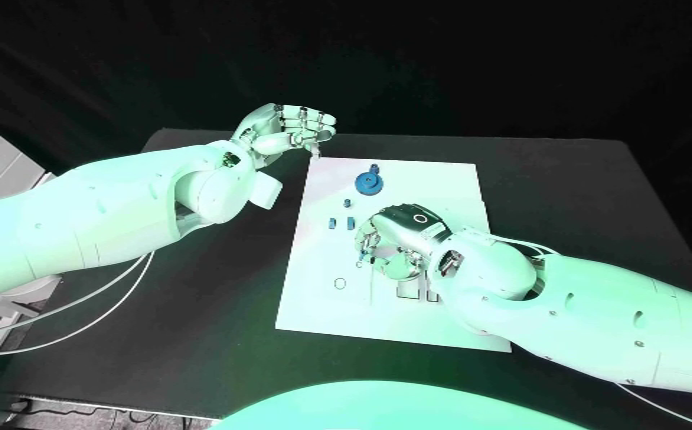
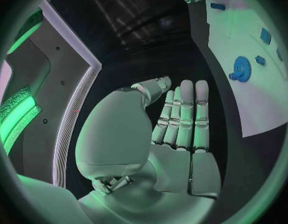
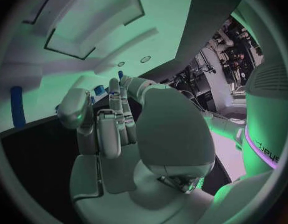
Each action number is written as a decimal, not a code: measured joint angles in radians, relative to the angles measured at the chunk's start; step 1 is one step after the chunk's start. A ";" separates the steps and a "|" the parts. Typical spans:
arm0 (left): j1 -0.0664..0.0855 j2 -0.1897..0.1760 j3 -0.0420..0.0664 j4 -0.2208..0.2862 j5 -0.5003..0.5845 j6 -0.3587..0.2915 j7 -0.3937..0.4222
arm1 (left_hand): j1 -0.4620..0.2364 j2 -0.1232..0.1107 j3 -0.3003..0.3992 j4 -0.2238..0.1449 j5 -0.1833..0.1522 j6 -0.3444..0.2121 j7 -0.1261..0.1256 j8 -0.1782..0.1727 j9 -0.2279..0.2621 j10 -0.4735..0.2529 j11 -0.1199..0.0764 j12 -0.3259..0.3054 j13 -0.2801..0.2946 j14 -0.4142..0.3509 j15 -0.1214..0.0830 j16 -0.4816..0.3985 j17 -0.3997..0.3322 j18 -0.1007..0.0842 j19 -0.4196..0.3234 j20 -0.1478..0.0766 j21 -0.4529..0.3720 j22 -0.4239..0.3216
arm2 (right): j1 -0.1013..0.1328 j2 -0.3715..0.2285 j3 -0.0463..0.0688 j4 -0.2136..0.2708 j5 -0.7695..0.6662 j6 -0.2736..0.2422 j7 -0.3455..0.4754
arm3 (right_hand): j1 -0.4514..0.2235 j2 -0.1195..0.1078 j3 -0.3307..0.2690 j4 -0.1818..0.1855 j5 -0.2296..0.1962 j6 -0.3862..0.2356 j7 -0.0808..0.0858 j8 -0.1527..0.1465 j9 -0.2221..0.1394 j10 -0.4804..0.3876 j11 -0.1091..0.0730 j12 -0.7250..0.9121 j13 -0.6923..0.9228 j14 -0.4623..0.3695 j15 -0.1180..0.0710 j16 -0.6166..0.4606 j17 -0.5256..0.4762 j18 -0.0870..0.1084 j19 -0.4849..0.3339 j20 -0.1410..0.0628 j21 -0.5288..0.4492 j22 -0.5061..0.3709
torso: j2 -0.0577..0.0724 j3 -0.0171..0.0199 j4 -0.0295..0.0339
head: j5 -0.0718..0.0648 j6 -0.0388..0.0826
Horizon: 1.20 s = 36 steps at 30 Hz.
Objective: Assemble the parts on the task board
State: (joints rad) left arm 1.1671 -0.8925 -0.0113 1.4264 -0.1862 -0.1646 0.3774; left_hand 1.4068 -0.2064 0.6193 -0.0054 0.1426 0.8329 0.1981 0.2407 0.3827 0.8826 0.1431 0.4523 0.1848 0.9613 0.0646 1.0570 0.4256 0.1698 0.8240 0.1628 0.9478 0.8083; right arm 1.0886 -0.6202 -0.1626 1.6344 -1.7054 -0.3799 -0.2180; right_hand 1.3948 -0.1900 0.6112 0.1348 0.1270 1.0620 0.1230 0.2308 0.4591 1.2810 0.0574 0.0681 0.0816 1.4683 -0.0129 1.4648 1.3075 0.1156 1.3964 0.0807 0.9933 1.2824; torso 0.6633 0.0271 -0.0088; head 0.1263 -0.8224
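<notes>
The white task board (image 1: 447,185) lies in the middle of the black table. A blue gear (image 1: 369,182) stands near its far edge, with small blue parts (image 1: 346,218) just in front of it. My right hand (image 1: 401,235) is low over the board's middle, fingers pointing down at it. In the right wrist view its fingers (image 3: 114,117) reach toward the board (image 3: 51,89), and a small blue part (image 3: 99,90) shows by the fingertips; whether it is held is unclear. My left hand (image 1: 289,130) is raised beyond the board's far left corner. Its fingers (image 2: 181,119) are partly bent and hold nothing.
Dark recesses (image 1: 411,290) and a small oval slot (image 1: 340,282) mark the board's near half. The left wrist view has the gear (image 2: 241,68) and small blue parts (image 2: 265,35) on the board (image 2: 250,104). A long blue part (image 3: 17,113) lies on the board in the right wrist view.
</notes>
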 measured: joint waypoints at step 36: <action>0.000 -0.003 0.000 0.001 0.000 0.001 -0.001 | 0.000 0.000 -0.003 0.003 0.000 0.000 0.000 0.000 -0.001 0.000 0.000 0.000 -0.001 0.000 0.000 0.000 0.000 0.000 0.000 0.000 -0.004 -0.001 | -0.019 0.022 -0.005 -0.024 -0.002 0.009 0.002 | -0.005 -0.006 0.000 0.000 0.003 -0.003 0.004 -0.002 0.001 0.000 0.000 0.000 -0.002 0.000 0.000 0.000 0.000 0.000 0.000 0.000 0.000 0.001 | -0.001 -0.0006 0.0005 | 0.004 -0.007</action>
State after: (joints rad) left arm 1.1670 -0.8958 -0.0114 1.4271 -0.1862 -0.1636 0.3764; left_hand 1.4068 -0.2064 0.6167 -0.0028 0.1426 0.8330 0.1980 0.2407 0.3820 0.8827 0.1431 0.4523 0.1836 0.9612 0.0646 1.0570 0.4258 0.1698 0.8240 0.1627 0.9437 0.8074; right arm 1.0694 -0.5983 -0.1676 1.6102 -1.7071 -0.3714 -0.2162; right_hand 1.3898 -0.1957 0.6110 0.1348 0.1299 1.0589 0.1272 0.2286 0.4605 1.2810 0.0574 0.0681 0.0799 1.4683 -0.0128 1.4648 1.3075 0.1156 1.3964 0.0807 0.9932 1.2834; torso 0.6627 0.0266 -0.0083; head 0.1306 -0.8290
